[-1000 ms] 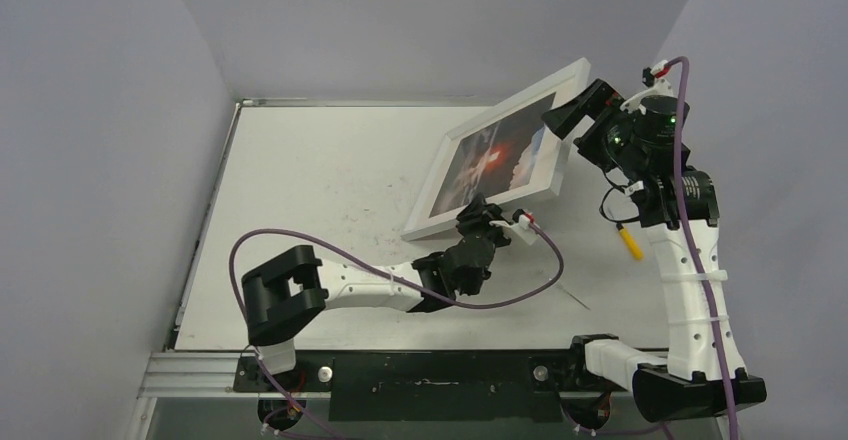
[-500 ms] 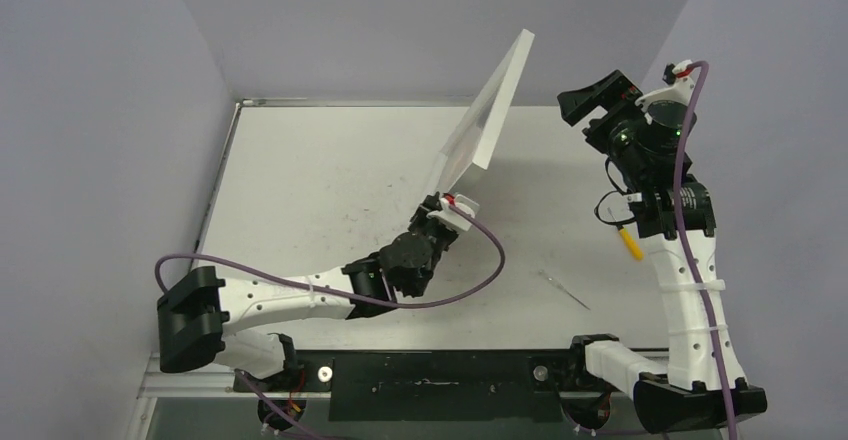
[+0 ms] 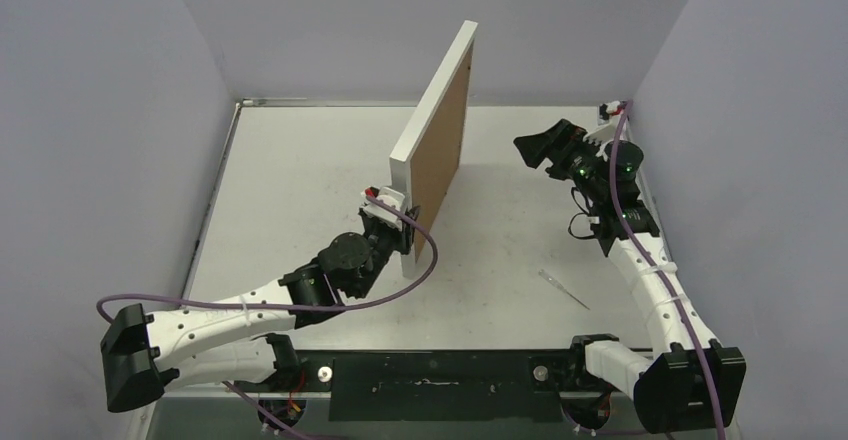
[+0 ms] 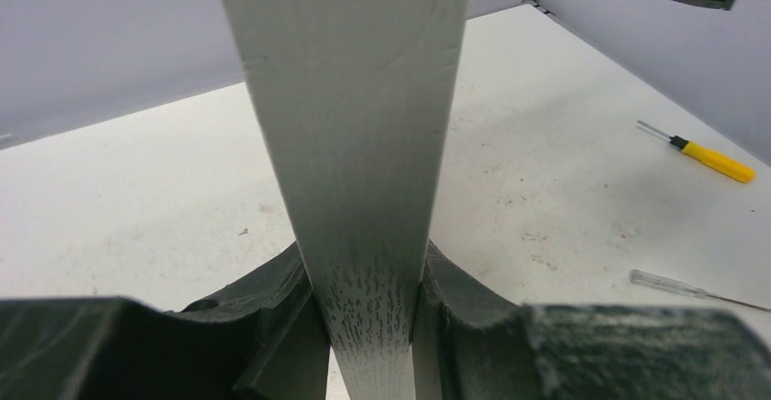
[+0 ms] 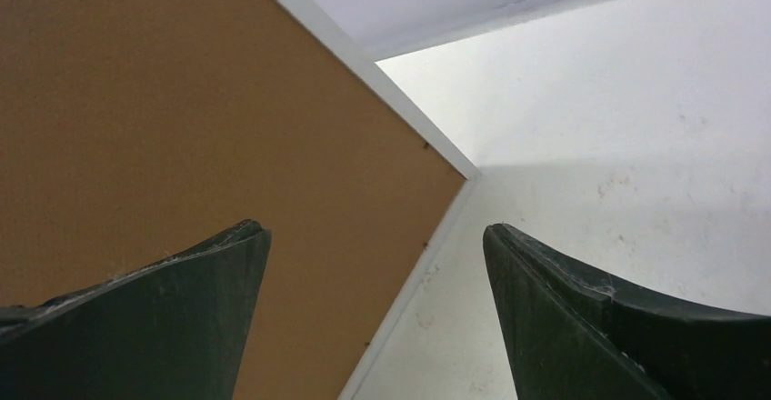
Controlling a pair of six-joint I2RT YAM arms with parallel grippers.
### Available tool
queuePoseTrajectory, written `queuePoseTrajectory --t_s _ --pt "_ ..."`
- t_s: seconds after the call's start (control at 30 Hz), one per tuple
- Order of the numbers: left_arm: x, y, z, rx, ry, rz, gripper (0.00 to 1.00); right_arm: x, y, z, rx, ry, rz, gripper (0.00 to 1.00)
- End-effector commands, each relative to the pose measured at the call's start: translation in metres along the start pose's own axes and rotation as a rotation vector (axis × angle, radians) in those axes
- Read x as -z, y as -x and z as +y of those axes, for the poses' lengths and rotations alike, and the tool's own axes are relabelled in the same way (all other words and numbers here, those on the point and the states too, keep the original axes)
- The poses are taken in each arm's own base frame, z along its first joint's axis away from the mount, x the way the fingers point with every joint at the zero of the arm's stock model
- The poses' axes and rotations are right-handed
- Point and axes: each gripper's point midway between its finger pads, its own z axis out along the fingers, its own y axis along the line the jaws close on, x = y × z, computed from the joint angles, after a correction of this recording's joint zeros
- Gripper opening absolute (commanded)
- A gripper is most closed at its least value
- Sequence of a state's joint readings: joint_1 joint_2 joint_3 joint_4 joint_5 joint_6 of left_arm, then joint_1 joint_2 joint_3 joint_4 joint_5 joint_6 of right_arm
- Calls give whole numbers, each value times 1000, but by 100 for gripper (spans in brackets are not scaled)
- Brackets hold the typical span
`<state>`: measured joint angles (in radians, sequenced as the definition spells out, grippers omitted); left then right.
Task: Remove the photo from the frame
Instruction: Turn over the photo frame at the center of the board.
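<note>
Top: your left gripper (image 3: 398, 222) is clamped on the frame (image 3: 440, 125) at its near lower corner. The frame stands upright on edge, brown back toward the right arm, photo side hidden. Right gripper (image 3: 535, 148) is spread wide, well apart from it.
Left wrist: both fingers (image 4: 273, 318) pinch the white edge.
Right wrist: jaws spread, facing the brown back, touching nothing.

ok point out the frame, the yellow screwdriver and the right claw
frame (image 3: 445, 150), top view, brown back
yellow screwdriver (image 4: 718, 162), left wrist view, handle
right claw (image 5: 375, 230), right wrist view, midway between fingertips
</note>
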<state>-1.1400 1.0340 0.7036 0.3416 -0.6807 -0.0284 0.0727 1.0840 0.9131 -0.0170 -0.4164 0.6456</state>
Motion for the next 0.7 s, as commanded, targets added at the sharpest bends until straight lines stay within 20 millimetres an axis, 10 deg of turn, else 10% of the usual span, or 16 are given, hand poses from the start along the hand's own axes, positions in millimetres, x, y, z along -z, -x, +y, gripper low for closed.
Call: queuePoseTrajectory --t_s 0.0,0.67 --pt "14 47 -18 205 -146 -112 0 -3 20 37 139 237 -122 91" --pt "36 71 18 388 -232 -155 0 -56 -36 50 356 483 -49 96"
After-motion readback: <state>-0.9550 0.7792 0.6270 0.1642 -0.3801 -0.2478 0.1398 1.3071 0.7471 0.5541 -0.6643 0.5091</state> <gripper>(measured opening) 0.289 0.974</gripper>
